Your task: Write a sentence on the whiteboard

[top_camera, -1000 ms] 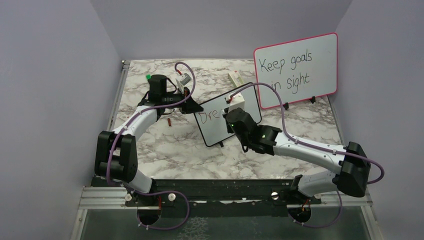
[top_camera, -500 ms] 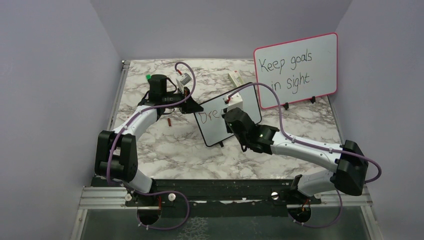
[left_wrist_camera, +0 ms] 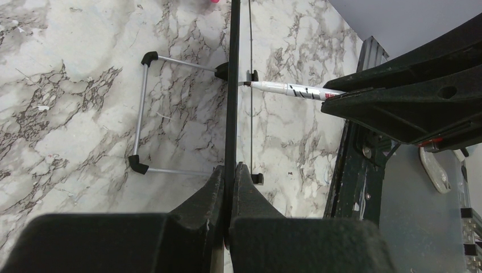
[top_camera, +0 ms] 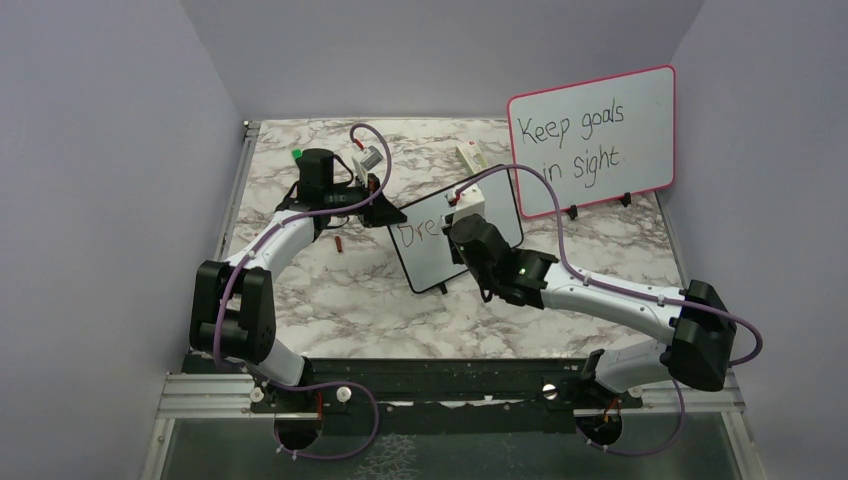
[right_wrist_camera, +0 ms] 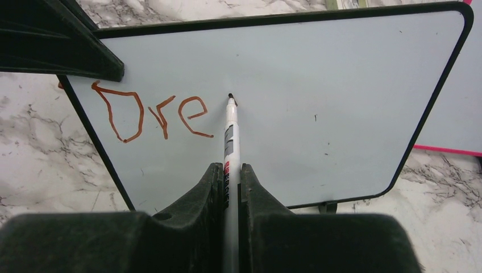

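The black-framed whiteboard (top_camera: 430, 245) stands tilted mid-table; it fills the right wrist view (right_wrist_camera: 341, 85) and shows edge-on in the left wrist view (left_wrist_camera: 232, 85). Red letters "Dre" (right_wrist_camera: 153, 116) are on its upper left, also visible from above (top_camera: 418, 232). My left gripper (top_camera: 383, 212) is shut on the board's left edge (left_wrist_camera: 230, 176). My right gripper (right_wrist_camera: 230, 176) is shut on a white marker (right_wrist_camera: 230, 136), whose tip touches the board just right of the "e". The marker also shows in the left wrist view (left_wrist_camera: 290, 90). The right gripper hides the board's middle from above (top_camera: 470, 235).
A larger pink-framed board (top_camera: 592, 140) reading "Keep goals in sight" stands at the back right. A white eraser-like block (top_camera: 470, 155) lies behind the boards. A small red cap (top_camera: 339, 244) lies left of the whiteboard. A wire stand (left_wrist_camera: 142, 114) sits behind the whiteboard.
My right arm has shifted slightly left along the board with the marker. The left arm has not moved and the writing still reads "Dre".
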